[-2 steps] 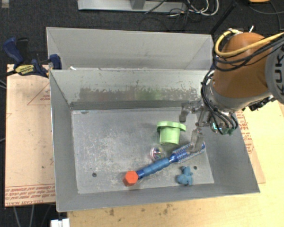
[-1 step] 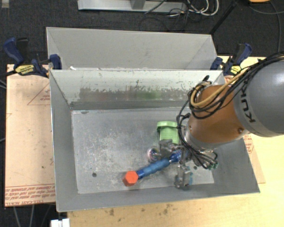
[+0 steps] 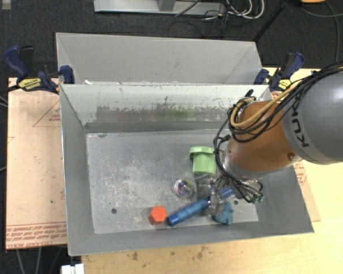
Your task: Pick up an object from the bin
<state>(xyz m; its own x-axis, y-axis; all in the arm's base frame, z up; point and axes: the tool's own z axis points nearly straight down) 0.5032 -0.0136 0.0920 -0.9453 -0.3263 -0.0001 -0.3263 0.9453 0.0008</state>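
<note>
Blue rod [image 3: 186, 212] lies low in the bin [image 3: 131, 170], front right, its right end at the gripper [image 3: 220, 197]. Grip state: cannot tell. Teal piece [image 3: 224, 214], orange block [image 3: 158, 214] and green cup [image 3: 203, 160] nearby. Likely the grasp step; next calls for a sure hold, then a clean lift.

Gripper [image 3: 219, 194] down in grey bin [image 3: 120, 164], lower right of frame, green cup [image 3: 202, 161] just above-left, shiny ball [image 3: 184, 188] left, blue cylinder [image 3: 187, 212], teal piece [image 3: 224, 214] below, orange block [image 3: 158, 215] lower centre.
</note>
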